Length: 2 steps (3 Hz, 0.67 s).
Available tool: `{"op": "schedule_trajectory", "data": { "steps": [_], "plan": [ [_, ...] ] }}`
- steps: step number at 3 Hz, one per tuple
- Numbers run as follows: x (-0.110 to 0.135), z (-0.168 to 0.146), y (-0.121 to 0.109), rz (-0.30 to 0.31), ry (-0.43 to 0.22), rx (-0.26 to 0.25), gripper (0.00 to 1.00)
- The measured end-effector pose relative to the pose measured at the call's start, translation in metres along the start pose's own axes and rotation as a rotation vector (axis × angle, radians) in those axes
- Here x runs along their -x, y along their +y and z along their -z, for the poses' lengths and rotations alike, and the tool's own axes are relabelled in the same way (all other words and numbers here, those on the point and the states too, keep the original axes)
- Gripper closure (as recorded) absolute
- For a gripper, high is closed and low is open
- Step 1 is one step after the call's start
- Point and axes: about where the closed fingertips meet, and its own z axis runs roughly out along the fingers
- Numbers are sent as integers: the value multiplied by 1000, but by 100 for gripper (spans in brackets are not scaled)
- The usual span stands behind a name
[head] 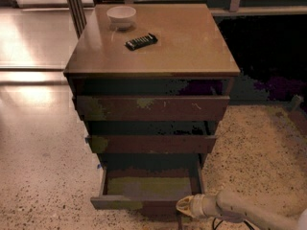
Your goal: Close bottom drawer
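The bottom drawer (144, 202) is the lowest of three dark brown drawers in the cabinet. It is pulled far out, and its grey-green inner floor (148, 187) shows. My gripper (184, 207) comes in from the lower right on a pale arm. Its tip is at the right end of the drawer's front edge. The middle drawer (151, 143) and the top drawer (151, 108) above it stick out only a little.
The cabinet top (192, 47) carries a white bowl (121, 17) and a black remote-like object (141, 41). Speckled floor lies around the cabinet. A shiny pale floor spreads to the left, a dark area to the upper right.
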Motion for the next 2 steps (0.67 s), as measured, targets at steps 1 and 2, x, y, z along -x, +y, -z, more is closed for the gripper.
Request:
{"op": "schedule_trajectory", "data": {
  "steps": [1,2],
  "plan": [
    [-25,-14,3,-38,28,22,100],
    [-26,-15,3,-39,28,20,100]
  ]
}}
